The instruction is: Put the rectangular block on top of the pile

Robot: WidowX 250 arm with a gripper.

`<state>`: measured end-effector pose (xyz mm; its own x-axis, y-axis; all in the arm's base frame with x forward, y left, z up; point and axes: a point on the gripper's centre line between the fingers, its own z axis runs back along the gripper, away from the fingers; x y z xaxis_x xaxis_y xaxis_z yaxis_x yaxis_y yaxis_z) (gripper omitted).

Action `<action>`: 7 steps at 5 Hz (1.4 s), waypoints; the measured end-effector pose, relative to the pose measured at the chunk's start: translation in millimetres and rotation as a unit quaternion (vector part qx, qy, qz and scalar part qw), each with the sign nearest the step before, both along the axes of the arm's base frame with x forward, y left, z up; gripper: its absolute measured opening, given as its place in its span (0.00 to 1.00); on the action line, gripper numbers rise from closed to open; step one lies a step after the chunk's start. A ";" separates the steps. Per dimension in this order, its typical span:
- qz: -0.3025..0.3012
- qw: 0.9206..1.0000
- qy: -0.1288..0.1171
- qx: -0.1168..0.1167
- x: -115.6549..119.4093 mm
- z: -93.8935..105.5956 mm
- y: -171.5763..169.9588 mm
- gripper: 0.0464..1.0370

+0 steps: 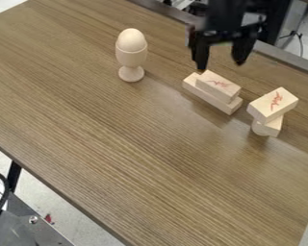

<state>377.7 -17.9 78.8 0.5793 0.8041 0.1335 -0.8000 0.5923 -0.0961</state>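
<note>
Rectangular block: lies on a longer block, just below the hand; we take this upper piece to be the one meant.
Handling: we judge it light, stiff wood, hardly fragile, its smooth faces perhaps a little slippery under a loose grip.
Hold: we would grasp the two long sides at mid-length, high enough to spare the longer block; the wrist may need a turn to align with them.
Hand: above the paired blocks, its fingers wide apart with nothing between them.
Pile: stands to the right in the view, its top piece set askew on those beneath; we expect gentle, level placing to matter, lest it topple.
Desk: wood-grained, also bearing a wooden egg in a stemmed cup.
</note>
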 end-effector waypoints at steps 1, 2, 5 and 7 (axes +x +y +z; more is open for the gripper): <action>0.042 0.999 0.011 -0.021 -5.7 -10.6 -4.0 0.96; 0.080 0.995 0.050 -0.035 -9.6 -28.5 -4.5 0.96; 0.120 0.990 0.019 -0.070 18.4 -18.0 -7.1 0.96; 0.138 0.988 0.012 -0.073 24.4 -12.7 -3.1 0.96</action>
<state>402.1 -21.0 66.2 0.3379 0.9412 -0.0071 -0.9319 0.3335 -0.1427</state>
